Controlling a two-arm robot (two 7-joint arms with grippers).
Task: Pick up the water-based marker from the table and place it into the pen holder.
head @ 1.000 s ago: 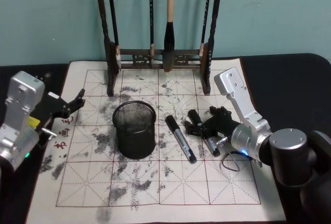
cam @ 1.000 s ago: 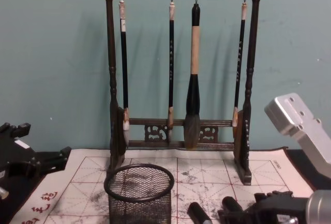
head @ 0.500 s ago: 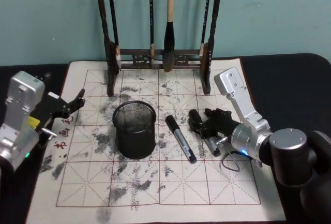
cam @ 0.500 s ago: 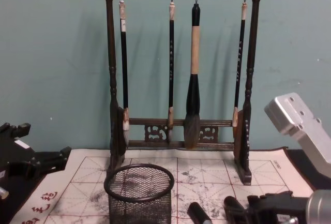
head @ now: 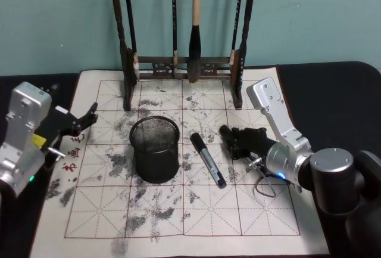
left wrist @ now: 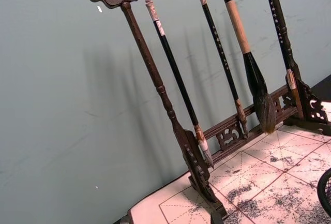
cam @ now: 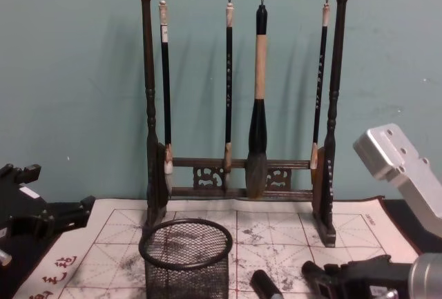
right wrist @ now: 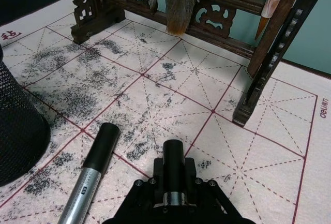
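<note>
Two dark markers are on the calligraphy mat [head: 178,210]. One marker [head: 208,159] lies loose just right of the pen holder [head: 155,149], a black wire-mesh cup standing upright. My right gripper [head: 239,141] is shut on the other marker [head: 226,131], whose black cap sticks out past the fingers toward the brush rack. The right wrist view has this held marker [right wrist: 173,157] between the fingers, the loose marker [right wrist: 95,167] beside it and the pen holder [right wrist: 15,131] at the edge. My left gripper [head: 86,118] rests open at the mat's left edge.
A tall dark wooden rack [head: 184,67] with several hanging brushes stands at the back of the mat, behind the pen holder [cam: 186,257]. Black tabletop [head: 333,91] surrounds the mat. The mat's front half is bare, ink-stained paper.
The right gripper's fingers have closed on the right-hand marker, and the marker has shifted slightly with them. The left arm, loose marker and pen holder have not moved.
</note>
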